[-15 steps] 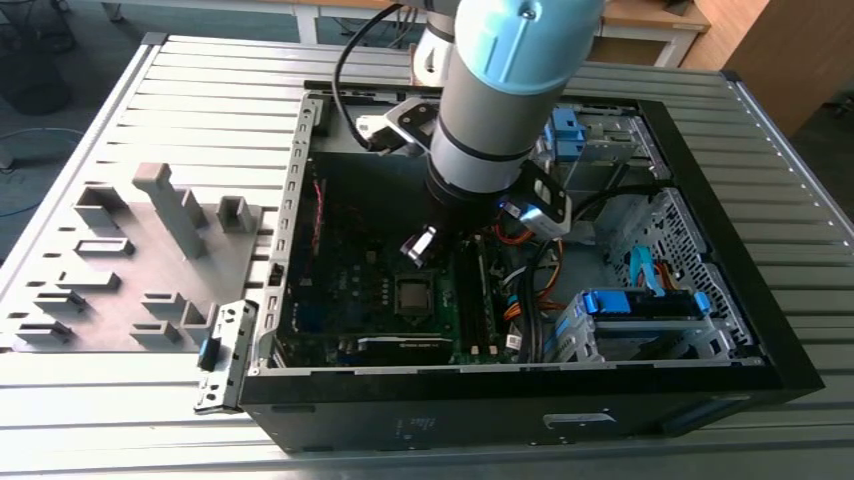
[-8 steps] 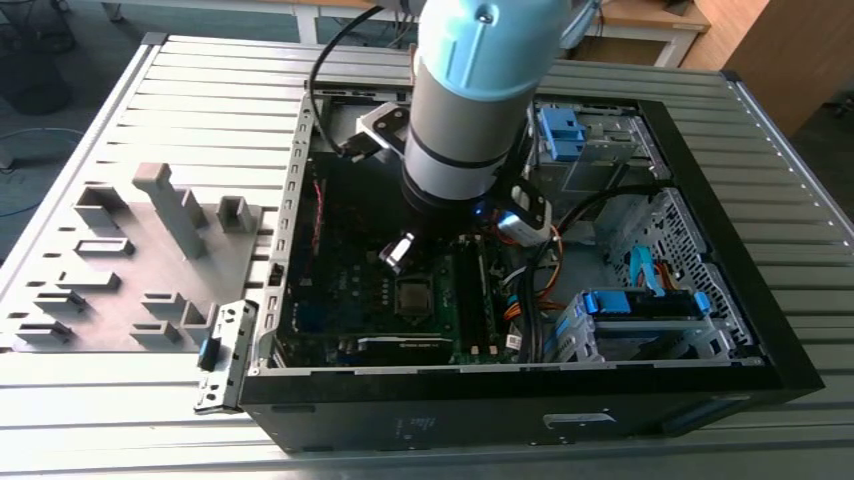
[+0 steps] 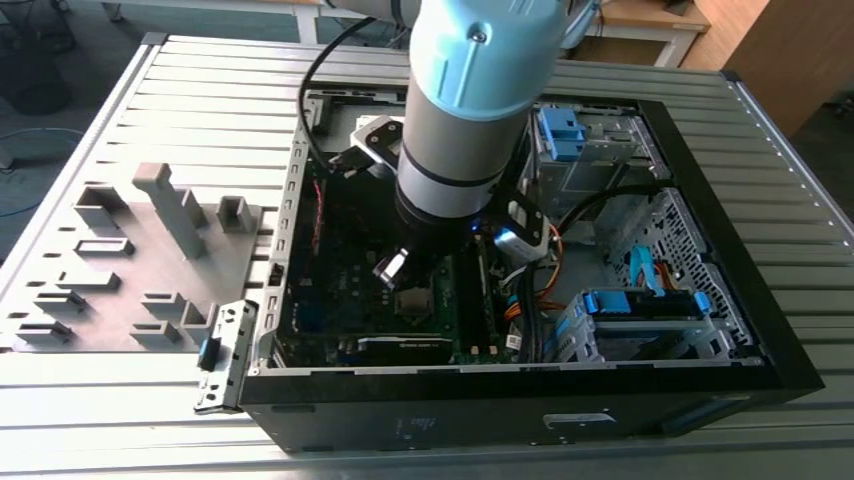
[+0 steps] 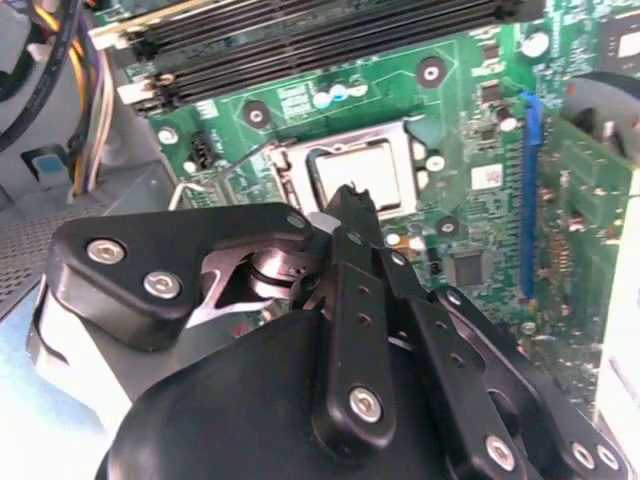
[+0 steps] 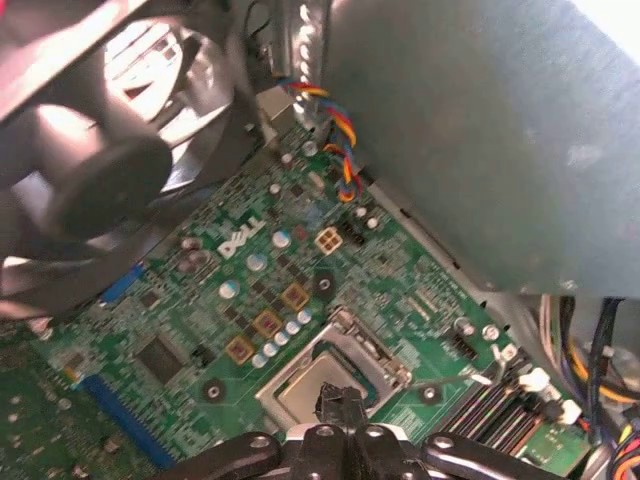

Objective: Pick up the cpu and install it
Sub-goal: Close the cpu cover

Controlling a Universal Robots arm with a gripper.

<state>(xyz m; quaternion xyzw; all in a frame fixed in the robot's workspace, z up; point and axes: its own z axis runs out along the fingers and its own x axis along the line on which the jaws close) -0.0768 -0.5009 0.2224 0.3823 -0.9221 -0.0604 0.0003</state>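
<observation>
The cpu is a silvery square chip lying flat in the open socket on the green motherboard; it appears in the first wrist view too, cpu. My gripper hangs just above the chip's near edge with its black fingers pressed together and nothing between them. The same fingertips overlap the chip's edge. Whether they touch the chip cannot be made out. In the exterior view the gripper reaches down into the open computer case, just above the socket.
Memory slots run beside the socket. A black fan and a wire bundle stand close by. Blue drive brackets and cables fill the case's right in the exterior view. A grey fixture block lies left of the case.
</observation>
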